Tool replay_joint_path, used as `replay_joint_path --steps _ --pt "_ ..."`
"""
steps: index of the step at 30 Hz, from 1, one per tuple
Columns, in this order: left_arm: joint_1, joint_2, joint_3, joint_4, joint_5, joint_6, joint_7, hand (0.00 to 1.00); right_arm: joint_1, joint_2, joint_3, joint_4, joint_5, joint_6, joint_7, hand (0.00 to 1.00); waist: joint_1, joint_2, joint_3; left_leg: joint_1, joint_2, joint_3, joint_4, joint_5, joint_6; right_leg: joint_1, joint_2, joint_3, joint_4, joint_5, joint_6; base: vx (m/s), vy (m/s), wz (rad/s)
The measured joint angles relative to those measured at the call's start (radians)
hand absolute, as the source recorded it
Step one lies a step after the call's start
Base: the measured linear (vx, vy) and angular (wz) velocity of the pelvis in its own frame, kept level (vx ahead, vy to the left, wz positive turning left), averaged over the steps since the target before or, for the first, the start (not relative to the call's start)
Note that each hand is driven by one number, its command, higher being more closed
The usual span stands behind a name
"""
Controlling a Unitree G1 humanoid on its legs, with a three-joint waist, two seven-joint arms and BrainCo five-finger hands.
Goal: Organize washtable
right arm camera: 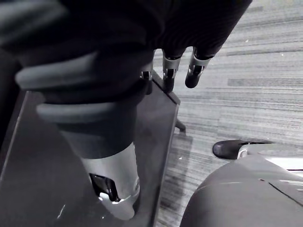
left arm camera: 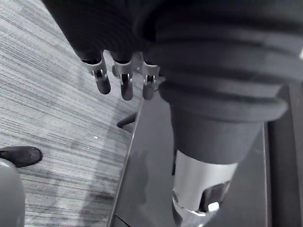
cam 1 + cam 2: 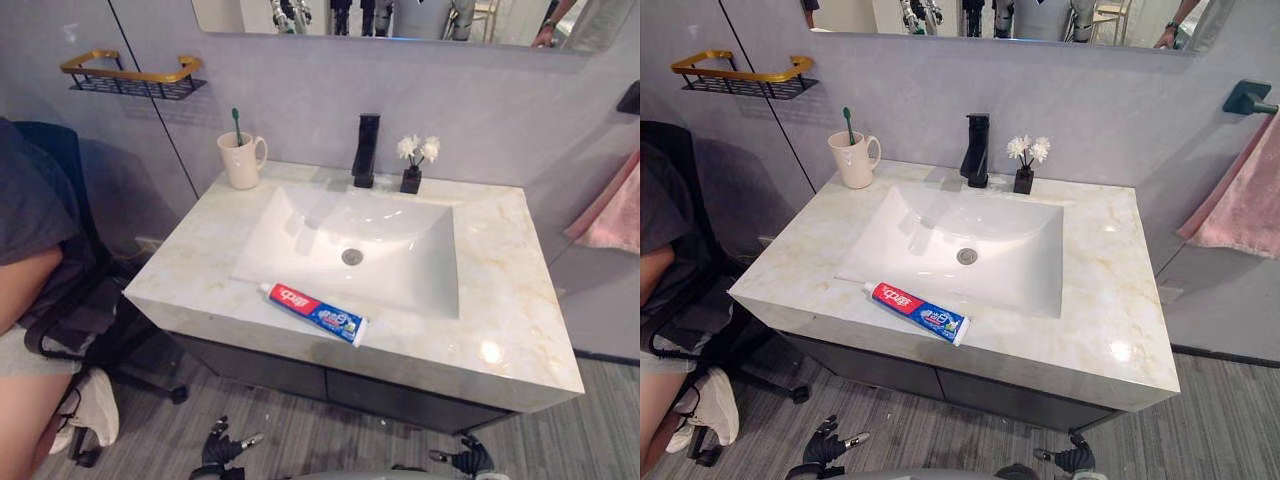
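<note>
A red, white and blue toothpaste tube [image 3: 315, 312] lies on the marble counter's [image 3: 500, 310] front strip, just before the white sink basin [image 3: 350, 250]. A cream cup [image 3: 241, 158] holding a green toothbrush [image 3: 236, 124] stands at the back left corner. Behind the basin are a black faucet [image 3: 365, 150] and a small dark vase of white flowers [image 3: 415, 165]. Both hands hang low in front of the cabinet, below the counter: my left hand [image 3: 218, 452] and my right hand [image 3: 468, 458]. Their fingers [image 2: 124, 80] [image 1: 179, 71] are relaxed and hold nothing.
A gold-rimmed black wire shelf [image 3: 130, 76] hangs on the wall at upper left. A person [image 3: 30, 300] sits on a dark chair [image 3: 100, 320] left of the cabinet. A pink towel [image 3: 1240, 190] hangs at the right. A mirror [image 3: 400, 20] is above the faucet.
</note>
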Motion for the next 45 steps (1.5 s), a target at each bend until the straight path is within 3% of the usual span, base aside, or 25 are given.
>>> replay_joint_path --steps 5,12,14,15,18,20,21,22,24,26,30,32,34,38,45 --pt "0.000 0.000 0.000 0.000 -0.003 0.000 0.000 0.00 -0.001 0.000 0.000 0.000 0.022 0.000 0.000 0.00 0.001 -0.004 0.002 -0.001 0.000 0.000 0.000 0.000 0.000 0.000 0.000 -0.001 -0.002 0.000 0.000 0.00 0.000 0.00" --pt "0.004 -0.016 0.002 0.002 -0.047 0.001 0.002 0.00 -0.002 0.002 -0.003 0.000 0.145 -0.006 0.000 0.00 0.007 -0.015 0.010 -0.013 0.004 -0.013 0.001 0.000 0.000 0.008 0.002 -0.027 -0.021 0.005 -0.005 0.00 -0.007 0.06" --pt "0.001 -0.021 0.018 0.002 -0.083 0.001 0.003 0.00 -0.003 0.023 -0.039 0.000 0.181 -0.009 -0.001 0.00 0.010 -0.014 0.015 -0.035 0.019 -0.015 0.038 -0.028 -0.014 0.013 0.014 -0.042 -0.028 0.005 -0.011 0.00 -0.042 0.15" --pt "-0.001 -0.025 0.033 0.001 -0.095 0.001 0.004 0.00 -0.004 0.033 -0.039 -0.001 0.197 -0.010 0.000 0.00 0.008 -0.017 0.025 -0.066 0.037 -0.020 0.103 -0.068 -0.025 0.016 0.023 -0.058 -0.023 -0.006 -0.027 0.00 -0.087 0.15" --pt "0.005 -0.035 0.064 -0.004 -0.133 0.003 0.003 0.00 0.019 0.064 -0.037 -0.042 0.229 -0.011 0.000 0.00 0.031 0.015 0.046 -0.145 0.125 -0.037 0.338 -0.172 -0.058 0.019 0.077 -0.103 0.030 -0.067 -0.053 0.03 -0.088 0.00" --pt "0.001 -0.033 0.082 -0.013 -0.154 0.003 0.002 0.00 0.023 0.073 -0.038 -0.055 0.230 -0.012 -0.001 0.00 0.035 0.004 0.056 -0.239 0.141 -0.056 0.540 -0.152 -0.063 0.021 0.087 -0.099 0.057 -0.091 -0.059 0.09 -0.065 -0.05" --pt "0.000 -0.035 0.092 -0.023 -0.160 0.003 0.001 0.00 0.018 0.067 -0.040 -0.055 0.230 -0.010 -0.009 0.00 0.042 -0.006 0.062 -0.292 0.137 -0.072 0.669 -0.108 -0.068 0.029 0.079 -0.079 0.069 -0.099 -0.065 0.10 -0.088 -0.27" --pt "-0.007 -0.036 0.093 -0.021 -0.160 0.003 0.003 0.00 0.016 0.066 -0.039 -0.053 0.235 -0.010 -0.019 0.00 0.054 -0.019 0.074 -0.318 0.131 -0.084 0.700 -0.125 -0.061 0.043 0.065 -0.061 0.072 -0.104 -0.067 0.13 -0.058 -0.42" --pt "-0.003 -0.046 0.090 -0.019 -0.160 0.001 0.003 0.00 0.015 0.043 -0.062 -0.053 0.238 -0.011 -0.022 0.00 0.052 0.002 0.078 -0.322 0.092 -0.102 0.603 -0.163 -0.053 0.049 0.040 -0.032 0.073 -0.118 -0.052 0.11 0.049 -0.50" --pt "0.012 -0.058 0.049 -0.015 -0.159 0.004 0.006 0.00 0.009 0.012 -0.082 -0.043 0.228 -0.009 -0.039 0.00 0.055 0.043 0.074 -0.295 0.032 -0.199 0.382 -0.125 -0.055 0.030 0.028 0.020 0.092 -0.131 -0.009 0.21 0.239 -0.79" --pt "-0.006 -0.005 0.021 0.003 -0.157 0.011 0.007 0.00 -0.016 0.040 -0.082 -0.002 0.225 -0.005 -0.029 0.00 0.055 -0.008 0.055 -0.271 0.010 -0.097 0.423 -0.173 -0.008 0.016 -0.018 0.062 0.101 -0.116 0.038 0.21 0.164 -0.69" --pt "-0.027 0.001 0.014 -0.001 -0.157 0.014 0.006 0.00 -0.032 0.036 -0.081 0.015 0.216 -0.003 -0.022 0.00 0.056 -0.006 0.054 -0.238 0.014 -0.063 0.393 -0.169 0.000 0.017 -0.023 0.044 0.077 -0.048 0.054 0.15 0.138 -0.61" --pt "-0.013 0.003 0.009 0.015 -0.159 0.029 0.015 0.00 -0.041 0.025 -0.080 0.029 0.204 -0.003 -0.023 0.00 0.056 -0.005 0.048 -0.186 -0.001 -0.026 0.314 -0.147 0.027 0.016 -0.042 -0.052 0.059 0.003 0.045 0.10 0.122 -0.43" --pt "-0.019 0.016 0.011 0.015 -0.160 0.023 0.015 0.00 -0.030 0.014 -0.107 0.042 0.205 -0.003 -0.023 0.00 0.056 -0.008 0.042 -0.179 -0.038 -0.040 0.276 -0.119 0.045 0.042 -0.074 -0.133 0.020 0.021 0.039 0.03 0.055 0.16" --pt "-0.018 0.020 0.033 0.022 -0.161 0.014 0.010 0.00 -0.034 0.015 -0.123 0.069 0.206 -0.007 -0.022 0.00 0.062 -0.014 0.041 -0.102 -0.046 -0.081 0.111 -0.010 0.024 0.086 -0.068 -0.246 -0.034 0.030 0.027 -0.11 -0.055 0.14"
